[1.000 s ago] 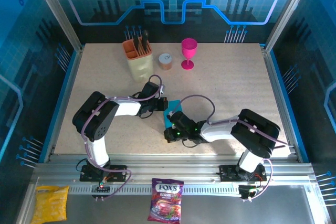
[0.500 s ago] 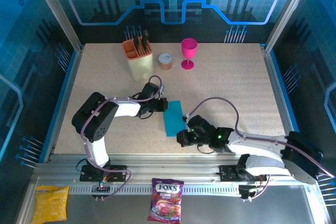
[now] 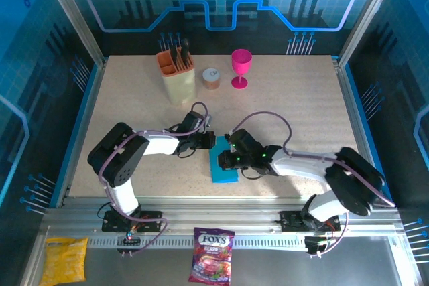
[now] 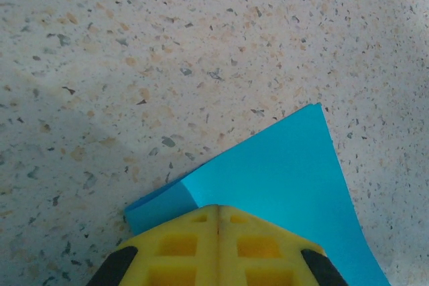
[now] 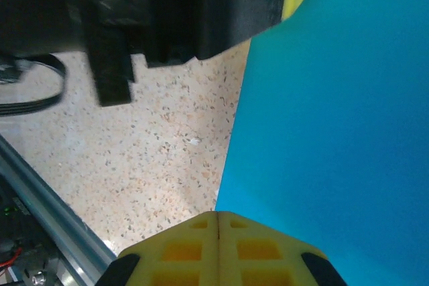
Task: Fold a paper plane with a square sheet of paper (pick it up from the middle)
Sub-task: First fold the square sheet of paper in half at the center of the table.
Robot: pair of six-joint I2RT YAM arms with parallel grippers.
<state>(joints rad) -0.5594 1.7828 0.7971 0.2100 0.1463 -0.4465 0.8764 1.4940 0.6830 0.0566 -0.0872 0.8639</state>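
In the top view the square sheet of paper (image 3: 222, 167) lies on the speckled counter (image 3: 301, 112), a little toward 6 o'clock from the middle, and it looks folded into a narrow cyan strip that runs from 12 to 6 o'clock. The left arm reaches it from the 9 o'clock side and the right arm from the 3 o'clock side, so both meet at the 12 o'clock half of the strip. In the left wrist view the left fingers (image 4: 201, 229) are pressed together with no gap, and their yellow tips sit on the paper near its 9 o'clock edge, where two layers stand slightly apart. In the right wrist view the right fingers (image 5: 201, 229) are also closed tight, tips at the edge of the blue surface, with the black body of the other arm just beside, at 12 o'clock. If any layer is caught between the tips, I cannot tell. At 11 o'clock on the counter stands a cream holder (image 3: 177, 80) with an orange insert, at 12 o'clock a pink goblet (image 3: 240, 68), and between them a small can (image 3: 212, 78). On the metal ledge at 6 o'clock lies a purple candy bag (image 3: 212, 254), and at 7 o'clock a yellow snack bag (image 3: 64, 260)
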